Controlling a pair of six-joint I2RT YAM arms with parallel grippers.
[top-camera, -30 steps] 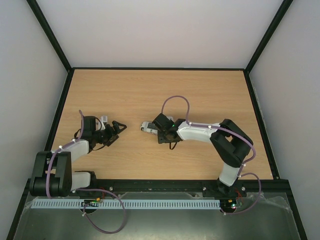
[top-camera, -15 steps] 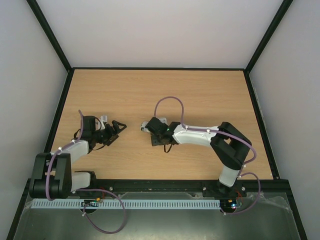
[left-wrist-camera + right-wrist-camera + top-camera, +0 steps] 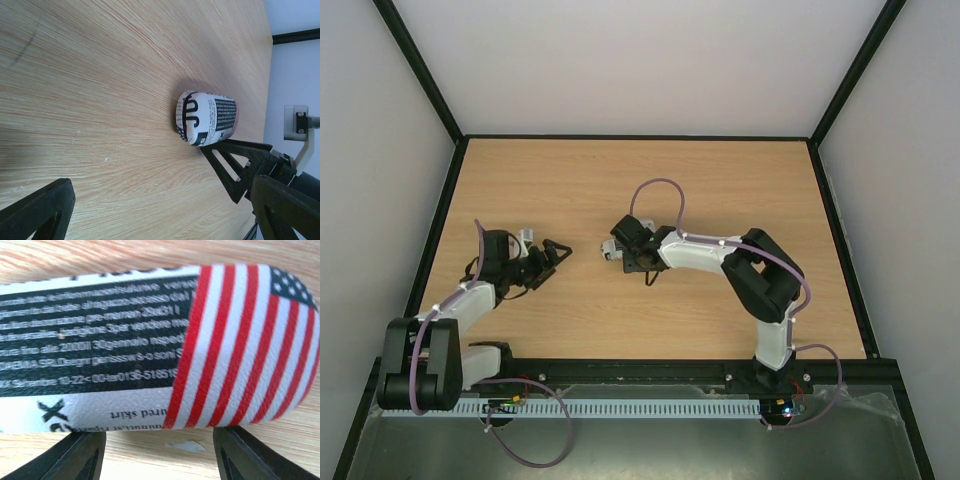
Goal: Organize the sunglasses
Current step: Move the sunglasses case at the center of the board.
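The oblong flag-print case (image 3: 611,250) lies on the wooden table (image 3: 720,190) near the middle. In the right wrist view the case (image 3: 165,345) fills the frame, lying crosswise just beyond the fingertips. My right gripper (image 3: 624,257) is open at the case, its jaws only partly spread, and I cannot tell whether it touches the case. My left gripper (image 3: 558,254) is open and empty, a short way left of the case. Its wrist view (image 3: 160,200) shows the case (image 3: 207,117) end-on, with a black finger of the right gripper (image 3: 232,162) beside it. The sunglasses are out of view.
Black frame rails border the table, with white walls (image 3: 640,60) behind and at the sides. The arm bases are bolted at the near edge (image 3: 620,370).
My right arm has swung left and its wrist has turned, bringing the gripper closer onto the case. The case has barely shifted. The left arm has hardly moved.
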